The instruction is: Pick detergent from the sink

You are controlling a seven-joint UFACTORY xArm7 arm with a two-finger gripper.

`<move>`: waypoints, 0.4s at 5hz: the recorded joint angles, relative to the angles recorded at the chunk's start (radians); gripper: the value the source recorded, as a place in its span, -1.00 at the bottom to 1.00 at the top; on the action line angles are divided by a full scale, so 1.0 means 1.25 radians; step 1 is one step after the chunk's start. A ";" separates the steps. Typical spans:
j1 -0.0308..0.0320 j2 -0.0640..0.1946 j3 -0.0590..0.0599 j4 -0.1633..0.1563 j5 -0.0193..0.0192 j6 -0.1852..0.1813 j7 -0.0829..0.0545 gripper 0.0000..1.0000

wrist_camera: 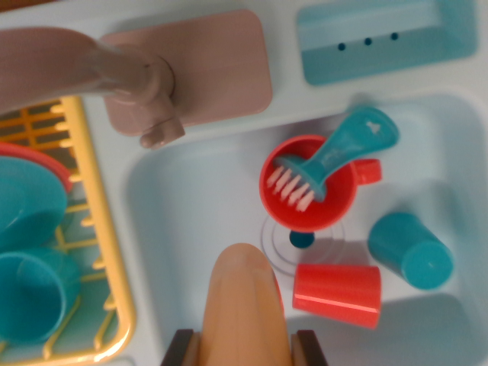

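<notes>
The detergent (244,305) is a tan-orange bottle, rounded at its top end, rising from the bottom middle of the wrist view over the pale blue sink (191,213). My gripper (245,349) is shut on it. One dark finger (181,349) presses its left side and the other finger (309,348) its right side. The bottle's lower part is cut off by the frame edge. I cannot tell whether the bottle touches the sink floor.
In the sink are a red mug (305,191) holding a teal brush (339,152), a red cup (337,293) on its side, a teal cup (410,252) and the drain (302,240). A mauve faucet (114,72) reaches over the left rim. A yellow rack (99,229) holds teal bowls.
</notes>
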 joint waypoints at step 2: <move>0.0001 -0.008 0.000 0.029 -0.0007 0.038 0.001 1.00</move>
